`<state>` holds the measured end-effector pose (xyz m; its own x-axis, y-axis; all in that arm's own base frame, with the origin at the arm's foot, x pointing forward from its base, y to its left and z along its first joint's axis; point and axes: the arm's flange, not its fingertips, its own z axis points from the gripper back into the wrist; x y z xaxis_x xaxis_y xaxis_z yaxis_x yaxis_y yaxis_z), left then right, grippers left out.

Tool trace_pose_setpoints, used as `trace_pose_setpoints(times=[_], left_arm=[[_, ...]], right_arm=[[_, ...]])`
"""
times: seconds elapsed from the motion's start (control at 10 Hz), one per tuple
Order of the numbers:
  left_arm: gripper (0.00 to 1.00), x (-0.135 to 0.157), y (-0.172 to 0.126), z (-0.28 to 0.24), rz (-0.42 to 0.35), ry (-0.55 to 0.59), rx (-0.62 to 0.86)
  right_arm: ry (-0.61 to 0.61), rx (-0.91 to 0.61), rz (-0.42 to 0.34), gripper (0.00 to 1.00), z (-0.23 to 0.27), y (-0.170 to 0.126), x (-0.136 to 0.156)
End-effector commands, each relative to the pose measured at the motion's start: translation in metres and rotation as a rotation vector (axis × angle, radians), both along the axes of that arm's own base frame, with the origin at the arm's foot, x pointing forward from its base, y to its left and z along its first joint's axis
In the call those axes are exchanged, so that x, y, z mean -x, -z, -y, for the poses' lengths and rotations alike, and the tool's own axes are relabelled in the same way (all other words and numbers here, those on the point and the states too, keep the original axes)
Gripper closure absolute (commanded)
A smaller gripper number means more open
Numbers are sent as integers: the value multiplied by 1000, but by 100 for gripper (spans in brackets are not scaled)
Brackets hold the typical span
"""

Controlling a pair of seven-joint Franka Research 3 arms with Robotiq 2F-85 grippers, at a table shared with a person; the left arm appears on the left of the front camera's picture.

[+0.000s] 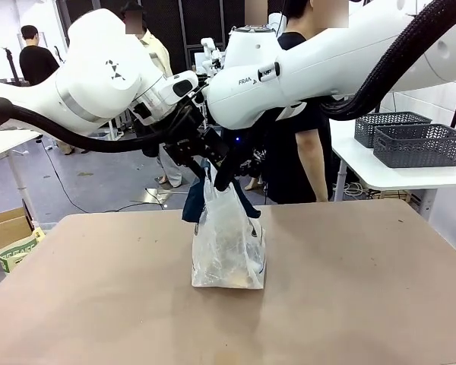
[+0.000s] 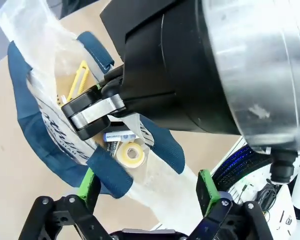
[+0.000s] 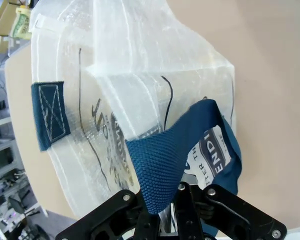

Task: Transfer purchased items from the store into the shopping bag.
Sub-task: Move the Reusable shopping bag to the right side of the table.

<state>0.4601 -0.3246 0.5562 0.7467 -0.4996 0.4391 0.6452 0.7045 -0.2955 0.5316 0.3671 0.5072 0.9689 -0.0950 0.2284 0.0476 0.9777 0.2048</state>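
Standing on the worktop (image 1: 365,289), the shopping bag (image 1: 228,243) hung directly below both end effectors. Right end effector (image 3: 162,210) was clamped on a navy strap handle (image 3: 175,150), holding the bag up. Left end effector (image 2: 147,190) had fingers spread apart, nothing held, w/ bag mouth just ahead of it. Items inside incl. a tape roll (image 2: 130,154). Risk: arms were v. close together; any pull by right could tip the bag or spill contents.

You see the shopping bag (image 3: 140,85) is crinkled, translucent glossy plastic, its strap handle (image 3: 175,150) coarse matt woven cloth pinched in the right gripper (image 3: 162,220), above a smooth matt table (image 1: 380,289).
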Motion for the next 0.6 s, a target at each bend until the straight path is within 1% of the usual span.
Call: trace_pose_setpoints(times=[0.0, 0.2, 0.4, 0.5], left_arm=[[0, 6, 13, 0, -23, -7, 32], [0, 6, 28, 9, -49, -9, 54], [0, 10, 35, 12, -52, -45, 71], [0, 10, 38, 15, -57, -45, 55]], right_arm=[[-9, -27, 2, 100, 5, 5, 5], [-6, -24, 4, 100, 6, 5, 4], [-3, -24, 1, 100, 5, 4, 5], [-4, -23, 1, 100, 6, 4, 4]])
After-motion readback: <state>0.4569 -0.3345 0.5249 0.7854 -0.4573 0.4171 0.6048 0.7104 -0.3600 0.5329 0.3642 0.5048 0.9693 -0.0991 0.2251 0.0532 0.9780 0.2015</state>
